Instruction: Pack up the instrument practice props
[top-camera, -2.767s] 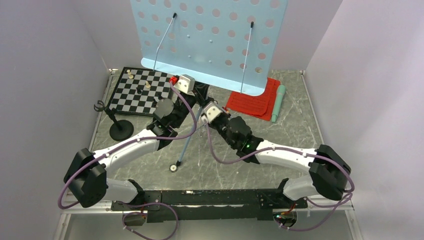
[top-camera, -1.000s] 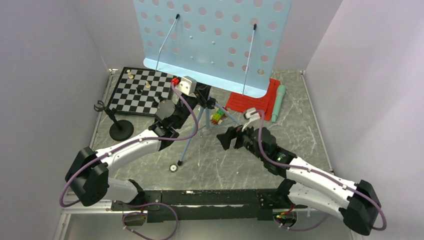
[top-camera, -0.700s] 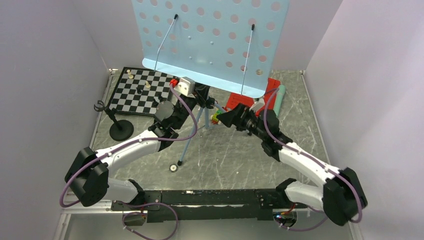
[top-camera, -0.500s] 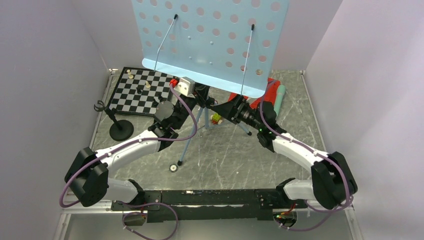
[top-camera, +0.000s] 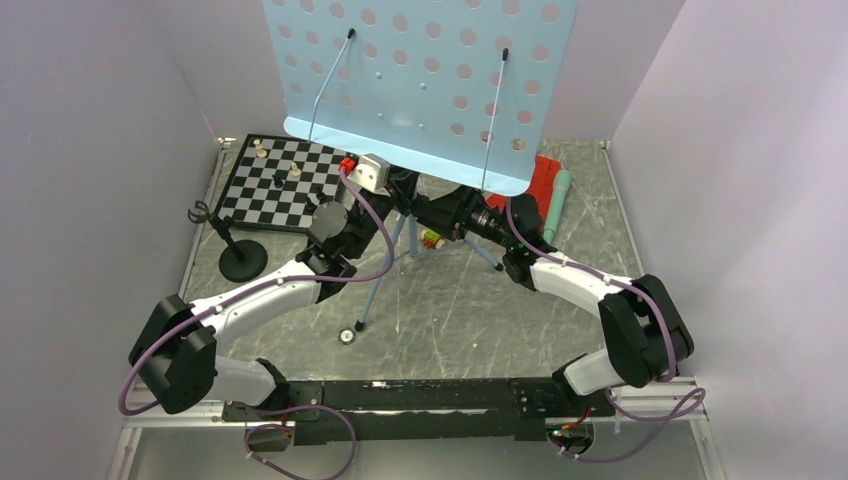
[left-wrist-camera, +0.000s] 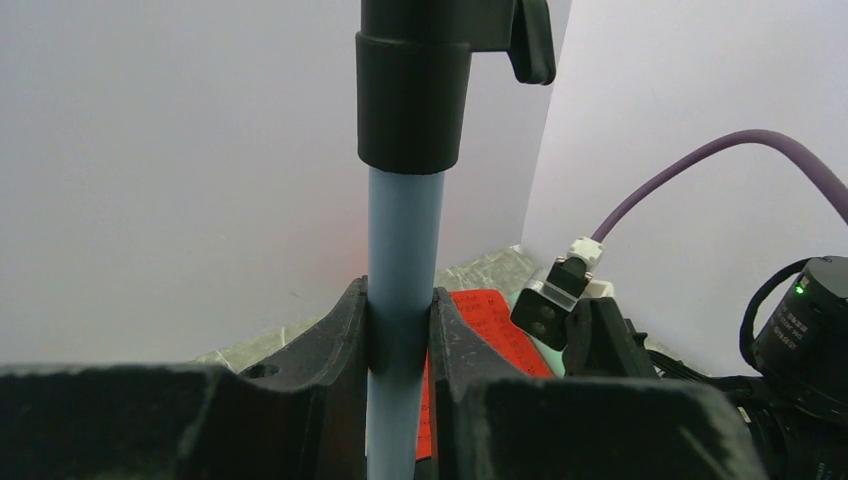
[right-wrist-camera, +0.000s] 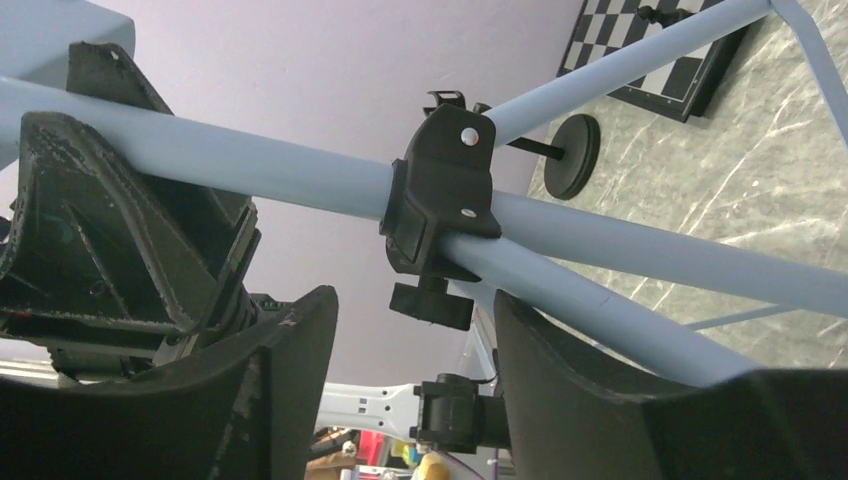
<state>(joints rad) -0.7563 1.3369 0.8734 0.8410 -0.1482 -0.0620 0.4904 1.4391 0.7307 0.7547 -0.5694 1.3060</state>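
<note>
Left jaws clamp the stand pole; right jaws stand apart, straddling its black knob, holding nothing.

A black-and-white chessboard lies flat in the far left corner of the grey marbled tabletop. A few light and dark chess pieces stand on its squares. A small multicoloured block toy sits near the tabletop's middle, well apart from the board.
</note>
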